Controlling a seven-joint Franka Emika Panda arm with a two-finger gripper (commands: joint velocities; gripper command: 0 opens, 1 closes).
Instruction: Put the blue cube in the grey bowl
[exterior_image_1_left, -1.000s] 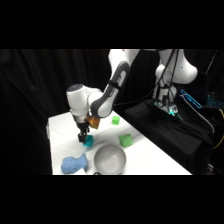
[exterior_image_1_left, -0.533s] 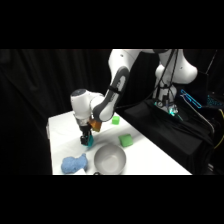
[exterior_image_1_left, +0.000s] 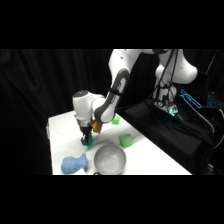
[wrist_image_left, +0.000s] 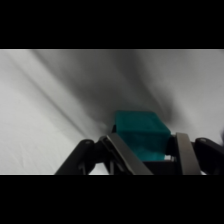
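The small teal-blue cube (exterior_image_1_left: 88, 144) rests on the white table (exterior_image_1_left: 62, 131), left of the grey bowl (exterior_image_1_left: 110, 159). My gripper (exterior_image_1_left: 86, 139) has come down over the cube from above. In the wrist view the cube (wrist_image_left: 141, 131) fills the space between my two fingers (wrist_image_left: 184, 152), one on each side of it, and the gripper (wrist_image_left: 150, 152) stands open around it. The round bowl sits near the table's front edge with nothing showing inside.
A lumpy periwinkle-blue soft toy (exterior_image_1_left: 74, 163) lies left of the bowl at the front edge. Two green cubes stand behind the bowl, one near (exterior_image_1_left: 126, 141) and one farther back (exterior_image_1_left: 116, 120). Dark cables and equipment (exterior_image_1_left: 172, 107) are at the right.
The gripper has dropped lower toward the table and now straddles the blue cube. The bowl, toy and green cubes have not moved.
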